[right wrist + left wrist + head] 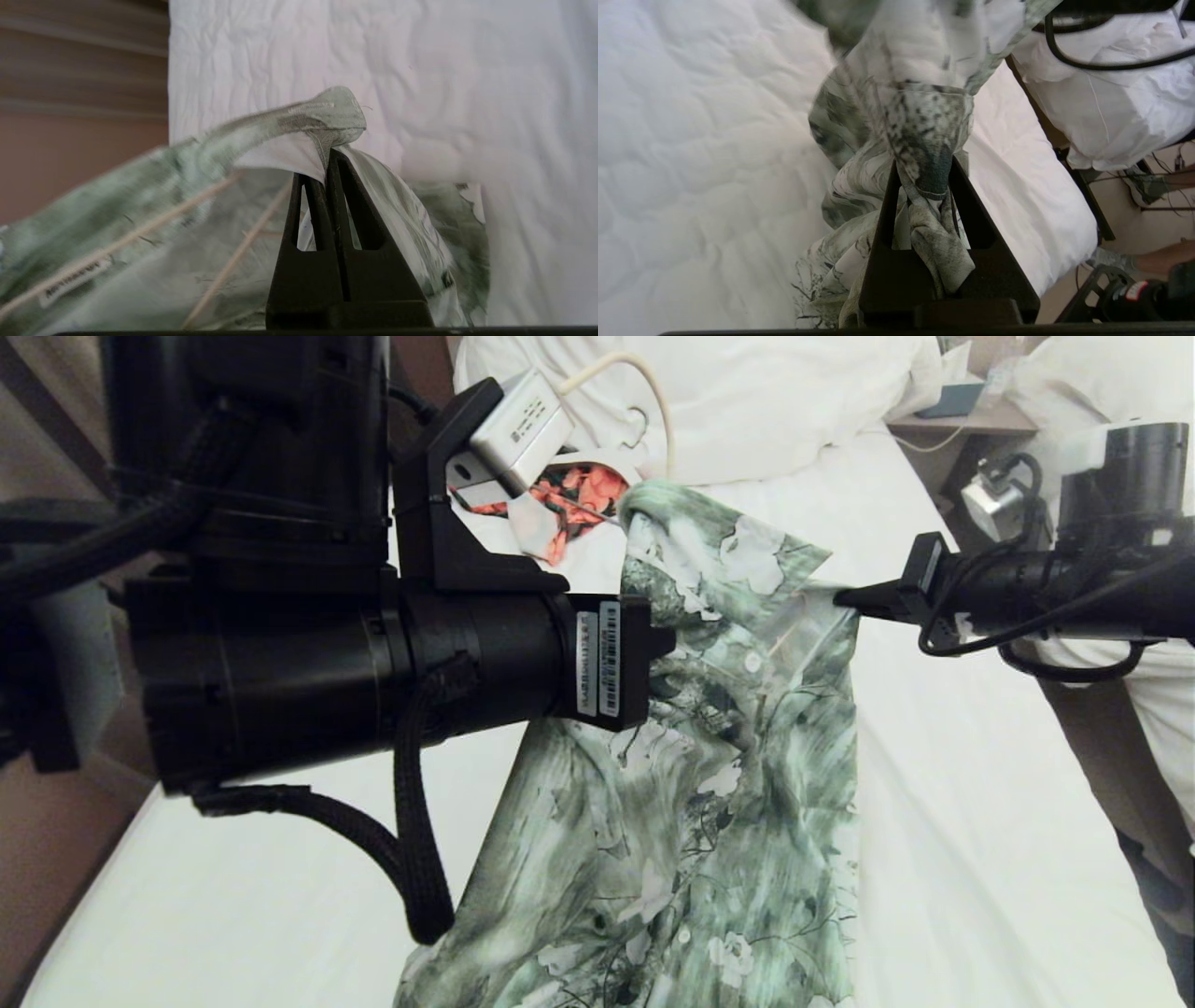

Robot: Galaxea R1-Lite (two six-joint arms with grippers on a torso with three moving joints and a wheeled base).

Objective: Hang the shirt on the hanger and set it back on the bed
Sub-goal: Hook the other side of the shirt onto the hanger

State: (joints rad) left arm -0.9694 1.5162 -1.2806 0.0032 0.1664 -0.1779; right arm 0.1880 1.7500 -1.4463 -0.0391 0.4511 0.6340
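The green-and-white floral shirt [709,803] hangs over the bed [980,756], stretched between my two grippers. My left gripper [665,644] comes in from the left and is shut on a bunched fold of the shirt [924,140]. From the right, my right gripper [840,597] is shut on the shirt's edge near the collar [327,116]. Thin cream rods of the hanger [140,231] run inside the shirt, under the fabric. The shirt's lower part trails down onto the sheet.
An orange-and-black garment [579,495] and the hook of the shirt's hanger [653,401] lie near the bunched duvet [747,392] at the head of the bed. The neighbouring bed [1120,116] stands to the right across a narrow gap. A nightstand [971,415] is at the back.
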